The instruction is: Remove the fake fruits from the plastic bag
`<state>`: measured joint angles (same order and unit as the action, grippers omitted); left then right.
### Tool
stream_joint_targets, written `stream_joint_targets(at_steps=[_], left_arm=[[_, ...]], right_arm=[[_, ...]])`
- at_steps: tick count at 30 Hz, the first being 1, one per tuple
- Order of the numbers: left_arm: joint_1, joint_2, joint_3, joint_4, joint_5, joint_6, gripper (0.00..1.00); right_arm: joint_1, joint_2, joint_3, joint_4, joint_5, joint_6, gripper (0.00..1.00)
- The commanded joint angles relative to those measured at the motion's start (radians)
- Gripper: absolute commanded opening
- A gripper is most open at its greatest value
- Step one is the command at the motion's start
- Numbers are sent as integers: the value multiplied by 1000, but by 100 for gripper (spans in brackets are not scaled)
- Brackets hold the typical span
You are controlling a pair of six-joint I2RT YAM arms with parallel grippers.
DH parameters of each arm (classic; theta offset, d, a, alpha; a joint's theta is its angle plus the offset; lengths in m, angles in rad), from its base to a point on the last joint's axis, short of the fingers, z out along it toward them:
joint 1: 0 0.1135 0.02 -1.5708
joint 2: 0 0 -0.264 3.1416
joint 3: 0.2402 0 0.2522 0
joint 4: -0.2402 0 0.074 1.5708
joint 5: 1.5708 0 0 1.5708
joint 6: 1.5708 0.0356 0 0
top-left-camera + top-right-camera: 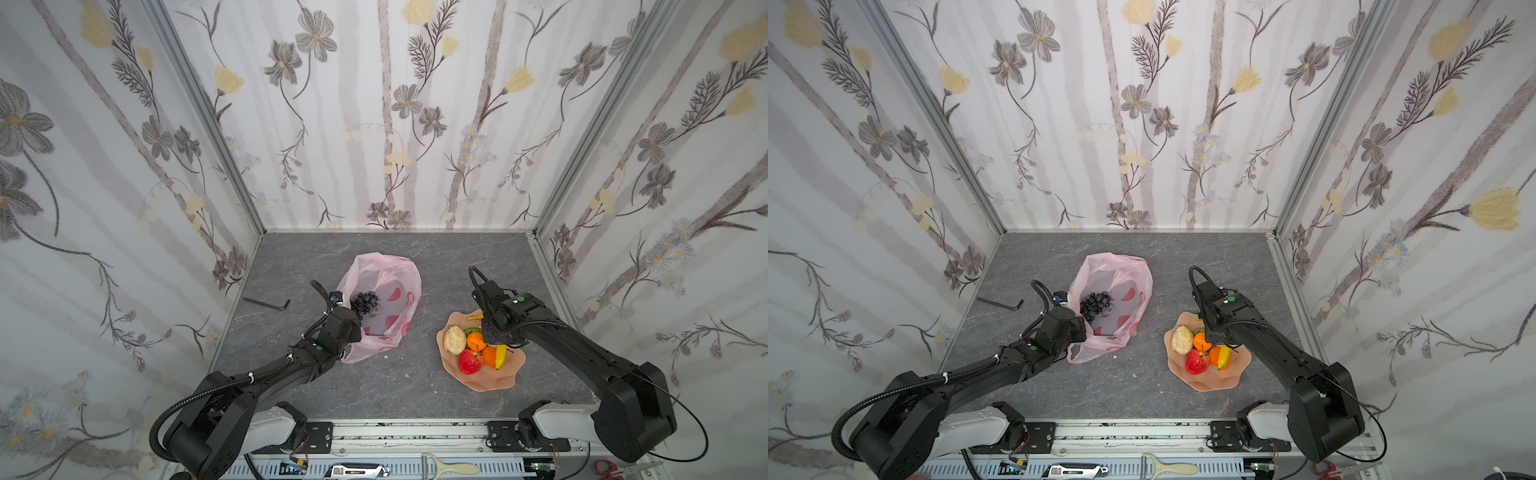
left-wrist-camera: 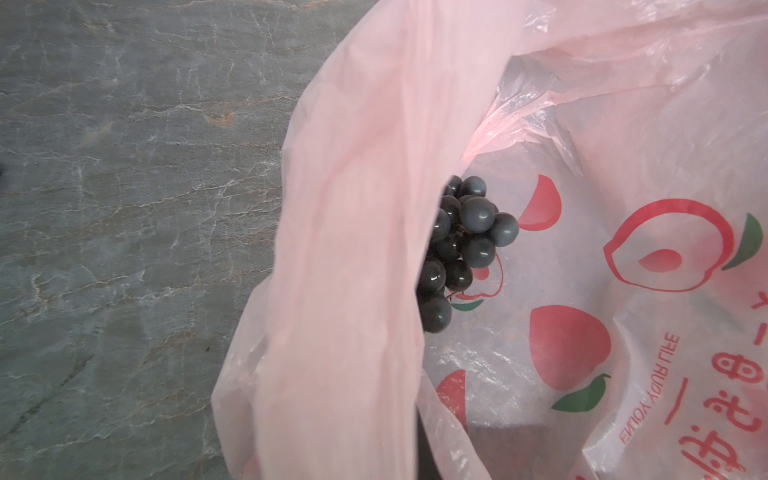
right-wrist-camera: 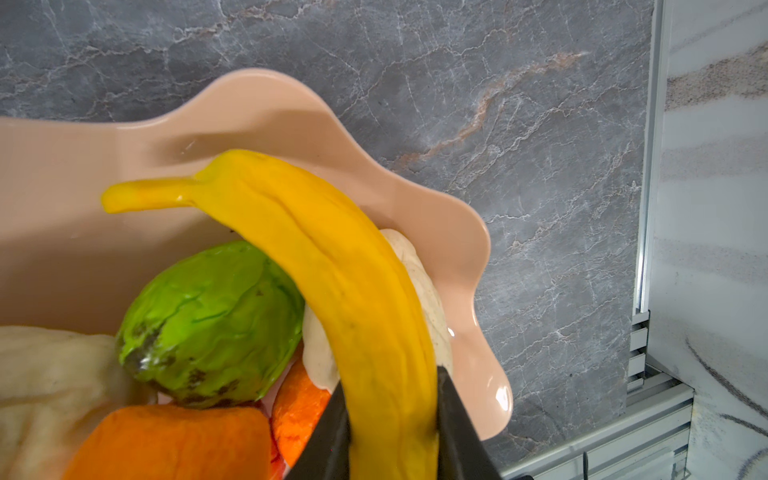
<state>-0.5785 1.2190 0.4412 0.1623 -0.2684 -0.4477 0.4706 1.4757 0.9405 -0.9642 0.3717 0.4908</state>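
Note:
The pink plastic bag (image 1: 390, 266) lies open in the middle of the grey table, and a dark purple grape bunch (image 1: 365, 301) sits inside it. My left gripper (image 1: 355, 328) is at the bag's near left rim. In the left wrist view the bag's film (image 2: 353, 208) drapes over the jaws and hides them, with the grapes (image 2: 461, 245) just past it. My right gripper (image 3: 390, 386) is shut on the yellow banana (image 3: 332, 257) over the peach dish (image 1: 486, 382). The dish holds a green fruit (image 3: 216, 316), an orange (image 1: 475, 341), a red apple (image 1: 470, 361) and a beige lumpy fruit (image 1: 454, 338).
A black hex key (image 1: 268, 302) lies on the table at the far left. Papered walls close in the table on three sides. Along the front runs a metal rail, with a peeler (image 1: 449, 467) and red-handled scissors (image 1: 611, 469) below it.

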Motion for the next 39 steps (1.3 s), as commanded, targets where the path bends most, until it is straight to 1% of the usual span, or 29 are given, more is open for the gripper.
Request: stream_joint_targets(at_steps=[1,8,12,19,26,28,30,33,39], left_arm=[[1,4,1,27,-18,9,5],[1,9,2,28,-19,7,5],[1,11,2,28,-19,8,5],[1,13,2,29,-22,9,5],[1,13,4,29,-23,9,5],[2,14,5,29,-23,10,5],[0,14,5,29,-24,10,5],[0,14,4,29,-25,10,5],[0,11,3,31,-25,9,5]], right_arm=[[12,13,6,34,-4,-7,24],[25,16,8,36,-14,-9,31],[27,6,11,31,-11,-8,38],[41,-10,14,18,-17,3,39],[54,-31,13,25,-69,11,35],[56,-34,8,29,-82,11,35],[59,-35,5,31,-95,14,36],[62,-41,0,29,-98,19,40],[64,-67,12,7,-68,31,43]])
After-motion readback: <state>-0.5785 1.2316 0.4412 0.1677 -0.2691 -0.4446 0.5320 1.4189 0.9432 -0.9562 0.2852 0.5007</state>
